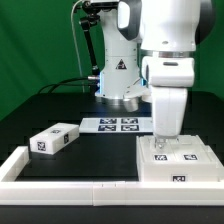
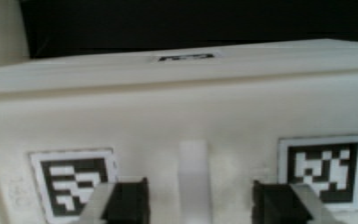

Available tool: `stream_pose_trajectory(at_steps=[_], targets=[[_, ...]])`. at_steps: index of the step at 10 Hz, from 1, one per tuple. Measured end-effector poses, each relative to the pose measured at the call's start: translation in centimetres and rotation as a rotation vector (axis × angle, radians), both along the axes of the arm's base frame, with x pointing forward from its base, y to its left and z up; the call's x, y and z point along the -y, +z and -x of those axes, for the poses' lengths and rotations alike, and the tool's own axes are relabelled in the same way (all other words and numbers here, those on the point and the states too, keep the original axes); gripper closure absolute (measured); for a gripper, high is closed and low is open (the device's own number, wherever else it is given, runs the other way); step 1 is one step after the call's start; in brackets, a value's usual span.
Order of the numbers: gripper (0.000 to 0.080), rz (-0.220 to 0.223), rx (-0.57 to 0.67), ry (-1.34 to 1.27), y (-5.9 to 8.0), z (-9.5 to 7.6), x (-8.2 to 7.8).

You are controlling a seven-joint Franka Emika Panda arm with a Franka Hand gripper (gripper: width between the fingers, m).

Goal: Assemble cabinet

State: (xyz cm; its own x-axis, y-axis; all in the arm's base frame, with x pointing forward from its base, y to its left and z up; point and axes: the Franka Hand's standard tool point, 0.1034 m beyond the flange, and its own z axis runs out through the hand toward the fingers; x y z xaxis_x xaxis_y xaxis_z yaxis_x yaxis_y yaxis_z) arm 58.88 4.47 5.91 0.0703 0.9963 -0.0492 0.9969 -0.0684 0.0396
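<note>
The cabinet shell (image 1: 180,165) sat on the black worktop (image 1: 100,150) at the exterior view's right, tucked into the corner of the low white border frame (image 1: 60,185). The arm stood straight above it. In the wrist view the jaws were nearly closed, their two dark fingers (image 2: 123,205) set down close over the shell's upper face between two square tags (image 2: 73,180). Only white plastic showed in the gap, and a thin piece of it appeared to be clamped. Whether the fingertips touched the face could not be told. A smaller white box part (image 1: 55,140) lay well apart at the exterior view's left, and the marker board (image 1: 118,124) lay behind, near the arm's base. The main risk here was probably at the lift-off. If the jaws were not fully clear of the plastic, a rise or a sideways move could drag or tip the shell out of its corner, and later parts would then be brought to the wrong spot. A finger catching an edge could also lift the shell and drop it askew. The reach to the far box part carried a second risk: a low path might clip the border frame or push the part out of line.
</note>
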Motion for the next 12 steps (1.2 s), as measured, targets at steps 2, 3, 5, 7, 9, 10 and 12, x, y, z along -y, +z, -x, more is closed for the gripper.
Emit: stream_pose_trajectory(at_steps=[2, 3, 5, 7, 9, 10, 12], targets=[[0.0227, 0.003, -0.001, -0.022, -0.1, 0.0, 1.5], [0.0227, 0.005, -0.005, -0.038, -0.1, 0.3, 1.4], [0.0020, 0.018, 0.006, -0.148, 0.9, 1.2, 0.4], [0.0004, 0.011, 0.034, -0.222, 2.4, 3.2, -0.5], [0.0002, 0.000, 0.047, -0.254, 2.7, 5.2, -1.1], [0.0002, -0.017, 0.059, -0.268, 2.3, 6.3, -1.9], [0.0002, -0.028, 0.056, -0.270, 1.6, 7.6, -2.1]])
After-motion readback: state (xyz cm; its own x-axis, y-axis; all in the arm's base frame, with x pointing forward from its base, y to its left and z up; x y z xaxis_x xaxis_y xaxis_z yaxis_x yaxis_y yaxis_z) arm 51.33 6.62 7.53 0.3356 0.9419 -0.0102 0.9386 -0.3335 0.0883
